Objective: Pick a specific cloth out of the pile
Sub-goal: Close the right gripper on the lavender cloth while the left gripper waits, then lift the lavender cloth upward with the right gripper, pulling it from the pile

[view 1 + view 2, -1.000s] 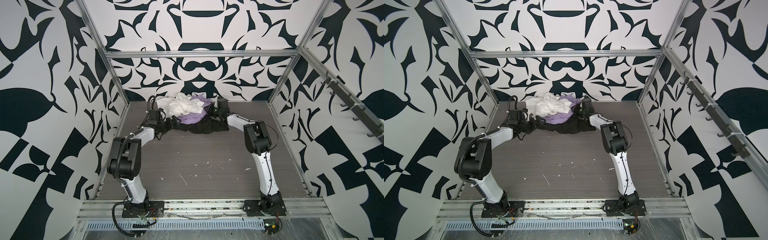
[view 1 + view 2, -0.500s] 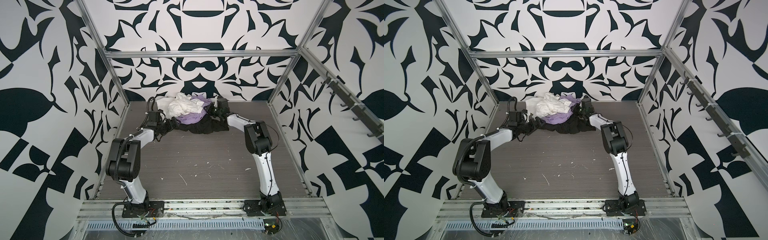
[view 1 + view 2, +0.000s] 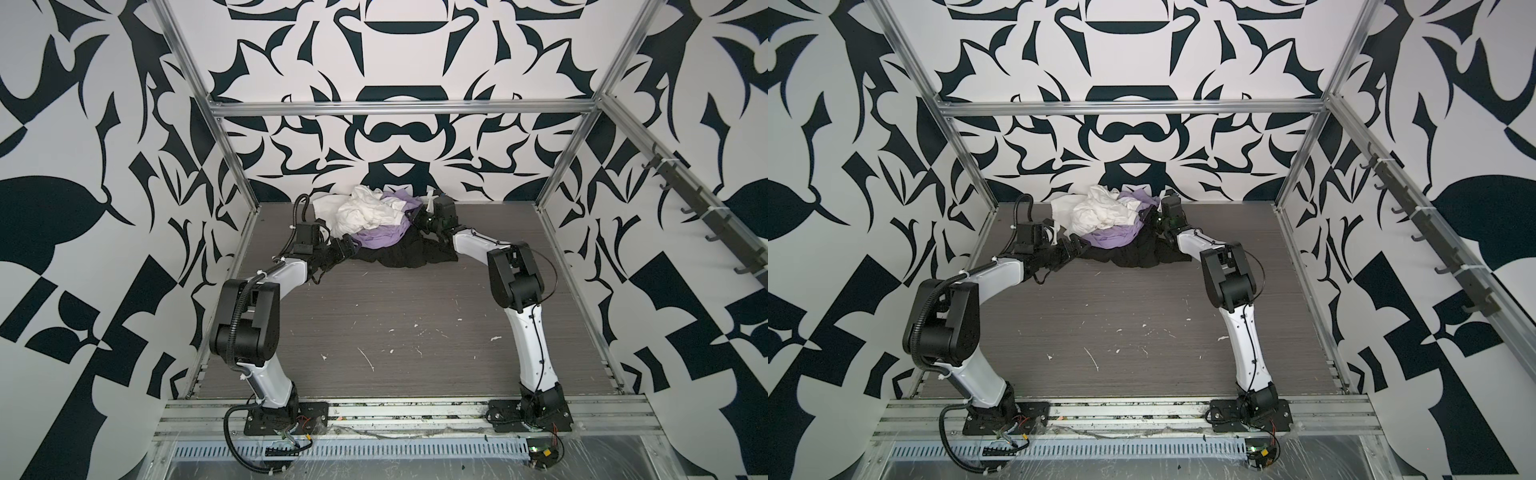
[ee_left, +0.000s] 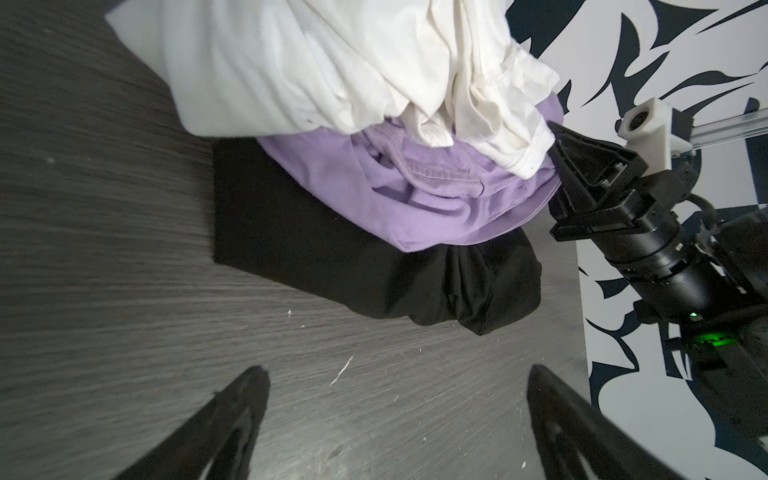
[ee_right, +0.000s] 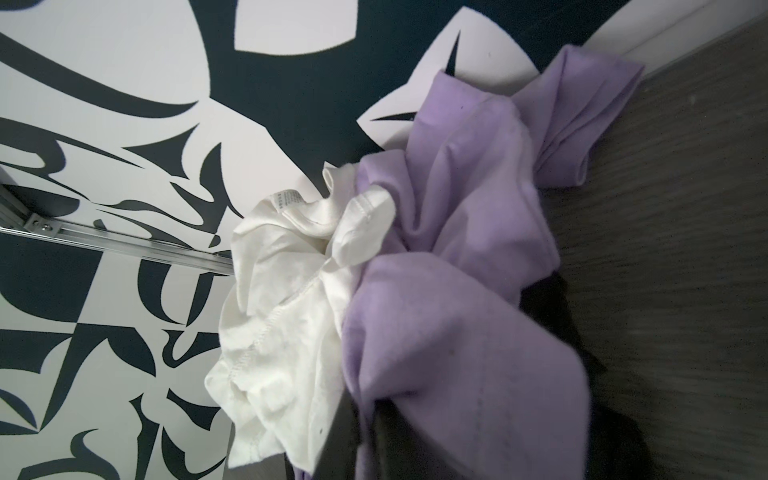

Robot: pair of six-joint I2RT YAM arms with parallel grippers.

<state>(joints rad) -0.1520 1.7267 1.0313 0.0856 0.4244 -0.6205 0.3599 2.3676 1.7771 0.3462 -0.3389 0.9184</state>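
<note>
The pile [image 3: 376,226] sits at the 12 o'clock end of the bench [image 3: 395,316], pushed up against the back wall [image 3: 399,137]. The white cloth [image 3: 363,212] is on top, toward the heap's 10 o'clock. The black cloth [image 3: 409,255] lies underneath and spreads out toward 5 o'clock. The lavender cloth [image 3: 380,240] is sandwiched between them. One band of it shows on the 6 o'clock side and a second bit pokes out near 1 o'clock behind the white. The rest is buried, so its full shape cannot be read.

The right gripper [image 5: 365,440] is at the heap's 3 o'clock side. In the right wrist view its jaws are cut off at the frame edge and half wrapped in fabric. They stand pressed together with a fold of lavender pinched between them. White fabric bunches just beside the grip, and whether any of it is caught too is hard to make out. In both top views the fingertips are lost against the dark cloth.

The left gripper [image 4: 395,374] is at the heap's 8 o'clock, low over the bench. Its jaws are spread wide with only bare bench between them, and the tips are just short of the black cloth's edge. Only those tips show in the left wrist view.
</note>
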